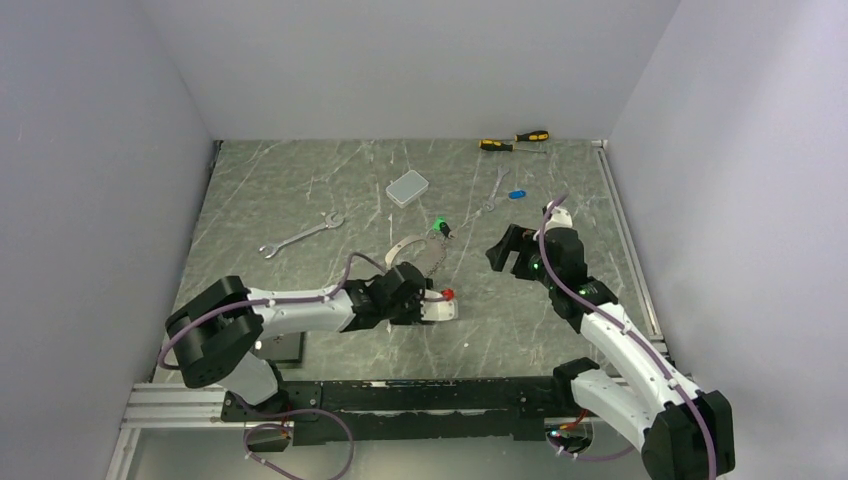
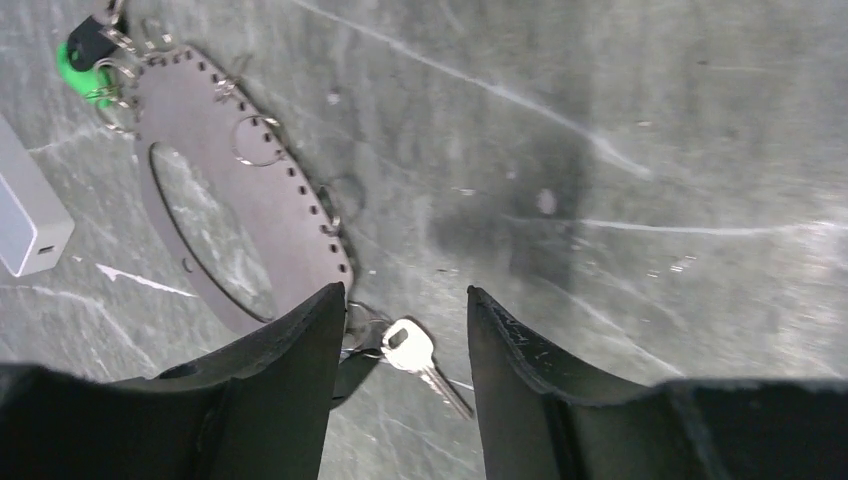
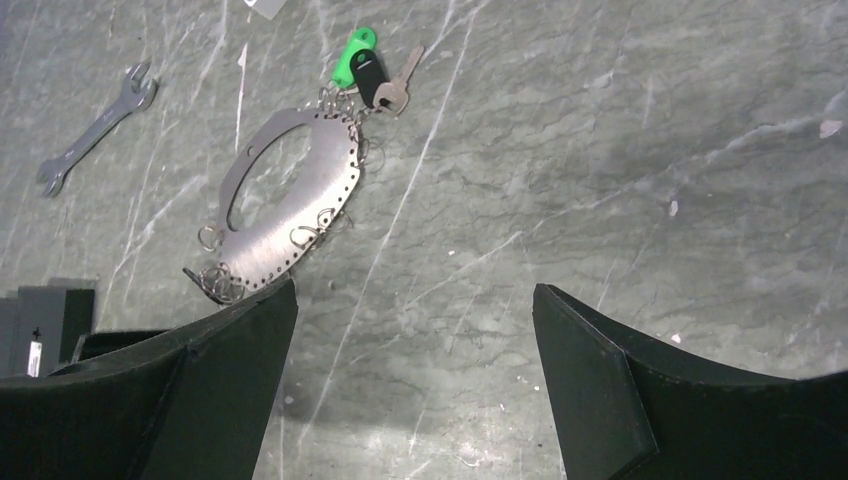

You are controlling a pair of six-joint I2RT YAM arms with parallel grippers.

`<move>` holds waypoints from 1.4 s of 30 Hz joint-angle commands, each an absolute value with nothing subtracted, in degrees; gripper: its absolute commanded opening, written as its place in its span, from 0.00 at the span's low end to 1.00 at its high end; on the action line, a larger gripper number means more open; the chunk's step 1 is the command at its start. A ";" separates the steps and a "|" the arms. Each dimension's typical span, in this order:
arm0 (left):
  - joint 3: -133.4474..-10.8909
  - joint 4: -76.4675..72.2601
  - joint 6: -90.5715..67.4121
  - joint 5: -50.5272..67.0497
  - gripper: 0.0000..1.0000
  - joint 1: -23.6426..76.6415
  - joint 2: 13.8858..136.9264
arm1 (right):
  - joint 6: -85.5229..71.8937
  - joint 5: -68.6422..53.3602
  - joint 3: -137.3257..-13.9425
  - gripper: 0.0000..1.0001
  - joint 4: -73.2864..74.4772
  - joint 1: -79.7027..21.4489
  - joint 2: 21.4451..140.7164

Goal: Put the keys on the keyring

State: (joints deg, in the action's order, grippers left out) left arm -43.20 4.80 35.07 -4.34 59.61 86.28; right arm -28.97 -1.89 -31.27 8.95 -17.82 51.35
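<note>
The keyring [image 1: 412, 252] is a flat silvery oval plate with small rings along its edge, lying mid-table. A green tag [image 1: 438, 221] and a black tag [image 1: 446, 232] hang at its far end. They also show in the right wrist view, green [image 3: 350, 55] and black [image 3: 368, 75]. A blue thing [image 1: 516, 194] lies apart, further back right. My left gripper [image 2: 405, 335] is open at the keyring's near end [image 2: 215, 205]. A silver key [image 2: 418, 352] on a small ring lies between its fingers, untouched. My right gripper [image 3: 415, 335] is open and empty, to the right of the keyring [image 3: 290, 205].
A grey box [image 1: 407, 187] sits behind the keyring. One wrench [image 1: 300, 235] lies to the left, another [image 1: 495, 188] by the blue thing. Two screwdrivers [image 1: 515, 141] lie at the back. A small red thing [image 1: 448, 294] shows by my left gripper's tip.
</note>
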 commanded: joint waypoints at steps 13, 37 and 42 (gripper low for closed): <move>-48.09 -2.54 42.62 5.49 0.41 50.16 95.51 | -28.02 -2.99 -29.70 0.94 5.47 -19.98 48.69; -51.84 -1.31 41.77 4.74 0.00 50.01 100.19 | -27.33 -1.56 -29.29 0.96 5.10 -21.08 48.46; -52.10 -0.56 41.28 5.66 0.00 50.03 98.90 | -27.27 -1.49 -29.18 0.96 5.00 -21.09 48.43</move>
State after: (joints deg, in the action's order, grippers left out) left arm -50.50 -1.78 41.30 4.75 50.15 99.29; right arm -28.10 -2.39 -29.26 7.60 -20.84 49.41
